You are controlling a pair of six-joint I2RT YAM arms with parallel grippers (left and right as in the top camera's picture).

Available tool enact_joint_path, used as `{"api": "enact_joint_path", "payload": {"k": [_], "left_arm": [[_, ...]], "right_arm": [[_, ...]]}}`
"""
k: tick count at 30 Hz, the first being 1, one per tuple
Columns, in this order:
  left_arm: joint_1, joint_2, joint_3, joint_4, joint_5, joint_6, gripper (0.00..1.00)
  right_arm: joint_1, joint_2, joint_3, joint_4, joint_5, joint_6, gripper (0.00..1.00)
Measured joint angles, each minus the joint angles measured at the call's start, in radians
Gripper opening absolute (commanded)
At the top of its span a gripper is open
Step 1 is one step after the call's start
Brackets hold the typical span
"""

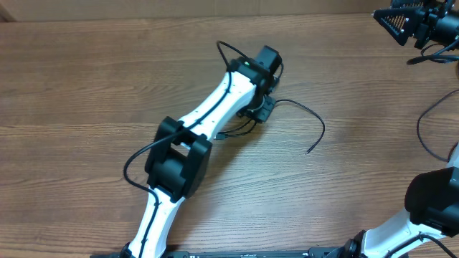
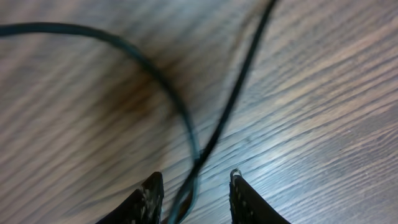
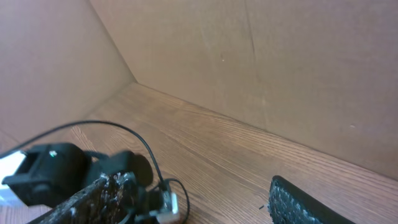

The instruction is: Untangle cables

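Thin black cables (image 1: 316,117) lie mid-table, one strand arcing right from my left gripper (image 1: 259,109) to a loose end. In the left wrist view two strands (image 2: 235,90) cross just ahead of the left gripper (image 2: 195,176) and run back between its fingers; the jaws stand apart, gripping nothing. My right gripper (image 1: 399,21) hovers at the far right corner. In its wrist view the right gripper (image 3: 199,185) is wide open and empty, looking toward the left gripper, where a cable loop (image 3: 118,127) and a silvery plug (image 3: 169,206) show.
The left arm (image 1: 208,115) stretches diagonally from the near left to the middle of the wooden table (image 1: 86,79). The right arm's base (image 1: 434,204) stands at the near right, its thicker wiring (image 1: 422,129) hanging beside it. A brown wall (image 3: 280,68) backs the table.
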Motion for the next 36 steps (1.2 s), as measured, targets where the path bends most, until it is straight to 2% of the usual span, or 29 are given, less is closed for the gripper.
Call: {"api": "enact_joint_path", "payload": {"k": [3,6,9,13,16,21,25,28,31,36], "left_arm": [[-0.020,0.015,0.000,0.011,0.003,0.013,0.30],[-0.030,0.020,0.000,0.023,0.006,0.016,0.04],[-0.031,0.021,0.000,0.034,0.010,0.024,0.04],[-0.031,0.021,0.000,0.034,0.010,0.032,0.26],[-0.031,0.021,0.000,0.033,0.010,0.036,0.33],[-0.031,0.021,0.000,0.034,0.010,0.036,0.35],[-0.031,0.021,-0.013,0.046,0.010,0.037,0.32],[-0.031,0.021,-0.047,0.064,0.007,0.034,0.16],[-0.031,0.021,-0.076,0.071,0.006,0.036,0.04],[-0.031,0.022,-0.079,0.083,0.006,0.035,0.04]], "right_arm": [[0.005,0.000,0.000,-0.002,-0.005,0.001,0.75],[0.018,0.000,0.000,-0.006,-0.006,0.001,0.74],[0.029,-0.002,0.000,-0.007,-0.008,0.001,0.74],[0.033,-0.012,0.000,-0.007,-0.008,0.001,0.74],[0.032,-0.017,0.000,-0.007,-0.008,0.001,0.74],[0.032,-0.023,0.000,-0.006,-0.016,0.001,0.74],[0.032,-0.036,0.000,-0.006,-0.018,0.001,0.74],[0.032,-0.057,0.000,0.000,-0.023,0.001,0.74],[0.032,-0.084,0.000,0.009,-0.025,0.002,0.75],[0.032,-0.120,0.000,0.011,-0.032,0.001,0.75]]}}
